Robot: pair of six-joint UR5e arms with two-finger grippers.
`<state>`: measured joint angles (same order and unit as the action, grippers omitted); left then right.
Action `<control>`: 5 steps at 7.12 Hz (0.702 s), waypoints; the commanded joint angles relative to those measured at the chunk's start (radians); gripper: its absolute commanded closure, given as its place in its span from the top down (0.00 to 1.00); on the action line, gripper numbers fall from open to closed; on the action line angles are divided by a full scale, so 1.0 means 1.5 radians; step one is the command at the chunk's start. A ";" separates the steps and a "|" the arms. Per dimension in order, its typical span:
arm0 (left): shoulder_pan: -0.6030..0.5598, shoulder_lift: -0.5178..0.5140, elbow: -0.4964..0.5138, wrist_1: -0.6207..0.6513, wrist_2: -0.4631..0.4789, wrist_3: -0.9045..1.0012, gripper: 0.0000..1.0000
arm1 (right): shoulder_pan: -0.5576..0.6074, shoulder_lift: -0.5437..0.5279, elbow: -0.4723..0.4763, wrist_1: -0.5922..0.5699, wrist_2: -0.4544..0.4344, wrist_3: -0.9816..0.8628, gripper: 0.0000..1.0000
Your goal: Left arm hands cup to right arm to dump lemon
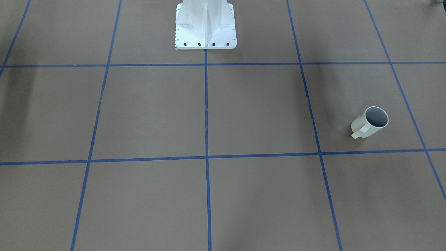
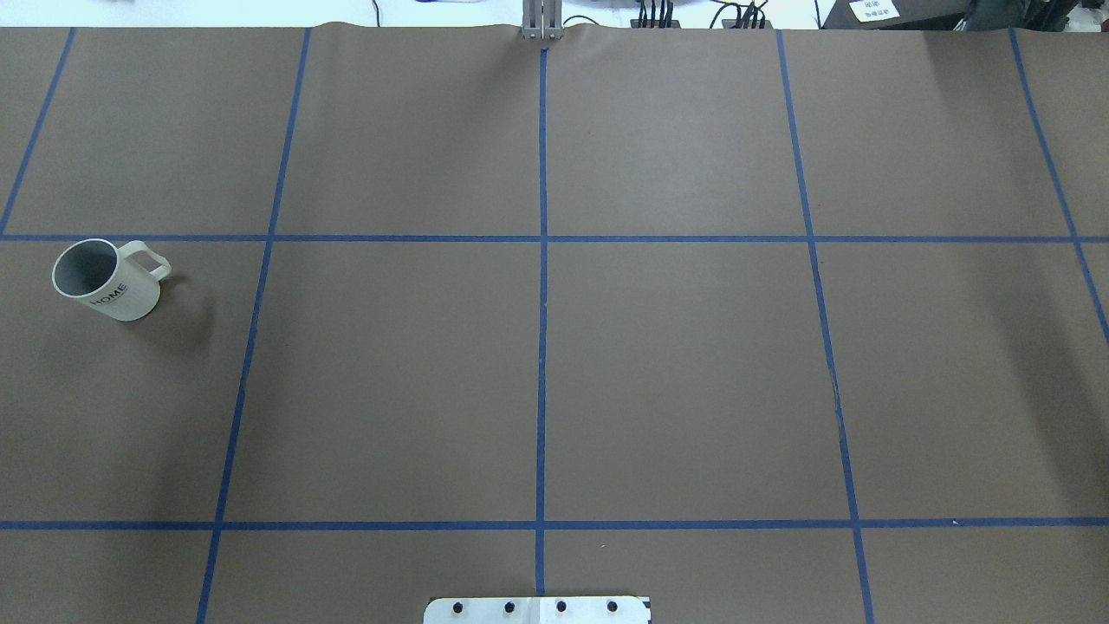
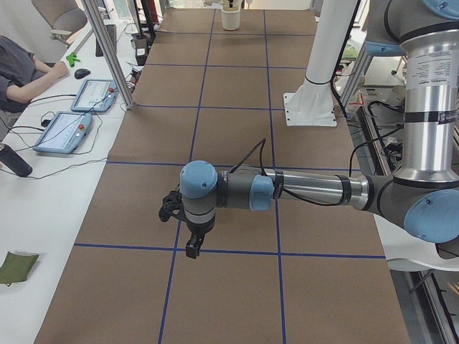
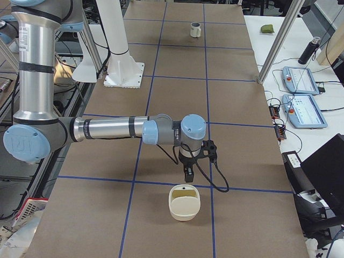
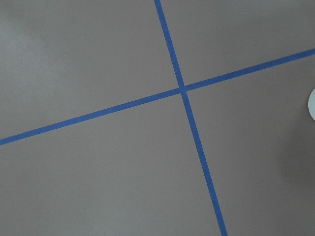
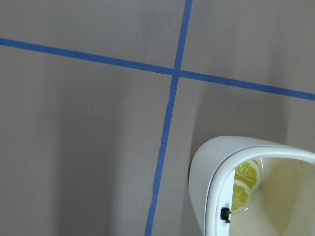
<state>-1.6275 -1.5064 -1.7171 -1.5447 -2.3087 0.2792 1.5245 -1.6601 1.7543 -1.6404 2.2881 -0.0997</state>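
We see the cup (image 2: 108,282) standing upright on the table (image 2: 676,373), untouched, well to the left of the robot's base (image 1: 205,28). The left gripper (image 3: 192,249) hangs on that side of the base, the right gripper (image 4: 188,176) on the other, just beside a white container (image 4: 184,205) of lemon slices (image 6: 244,182). Whether either gripper is spread or pressed together we cannot tell.

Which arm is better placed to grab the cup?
Left. The cup stands upright on the robot's left side of the table. The right gripper hangs at the opposite end, by a container of lemon slices, far from the cup.
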 commanded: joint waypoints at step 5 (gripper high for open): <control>0.000 0.000 0.005 0.000 0.000 0.000 1.00 | -0.001 0.002 -0.001 -0.001 0.005 0.008 1.00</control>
<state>-1.6275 -1.5064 -1.7094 -1.5447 -2.3087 0.2792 1.5232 -1.6561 1.7547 -1.6412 2.2959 -0.0881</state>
